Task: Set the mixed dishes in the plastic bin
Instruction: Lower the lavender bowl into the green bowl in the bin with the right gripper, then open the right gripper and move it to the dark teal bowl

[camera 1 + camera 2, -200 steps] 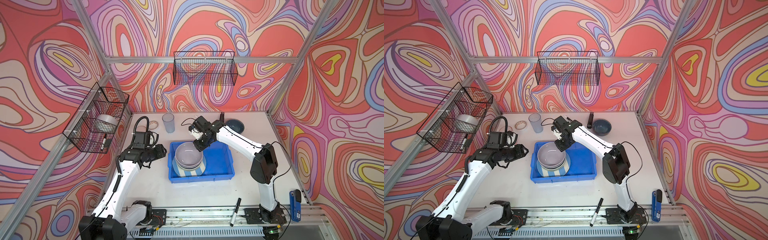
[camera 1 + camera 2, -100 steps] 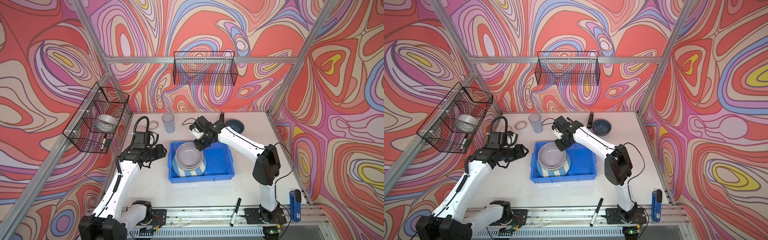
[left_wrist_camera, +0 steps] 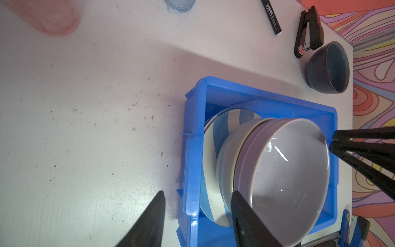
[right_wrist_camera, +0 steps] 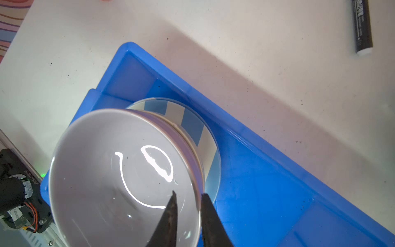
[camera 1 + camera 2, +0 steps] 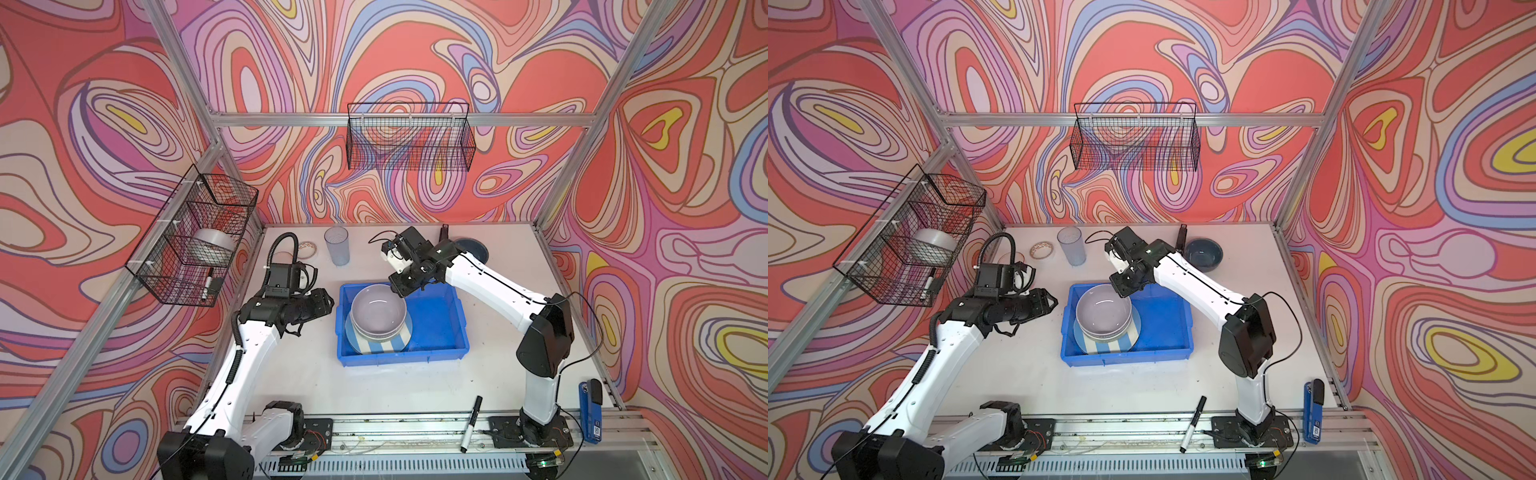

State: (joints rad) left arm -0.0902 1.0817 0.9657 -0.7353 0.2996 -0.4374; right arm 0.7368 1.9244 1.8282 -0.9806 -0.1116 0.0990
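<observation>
My right claw (image 4: 188,193) is just above the rim of the lavender bowl (image 4: 106,171), fingers slightly apart, not pinching. The bowl sits nested in a pale bowl (image 3: 228,154) on a striped plate (image 4: 192,119) inside the bin (image 4: 267,181). My left claw (image 3: 197,192) hangs open, empty, beside the bin.

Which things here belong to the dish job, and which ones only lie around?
Job: blue bin, lavender bowl, striped plate, dark blue bowl, bluish tumbler, pink tumbler.
Lying about: marker, black stapler, blue stapler, wire baskets, tape roll.
</observation>
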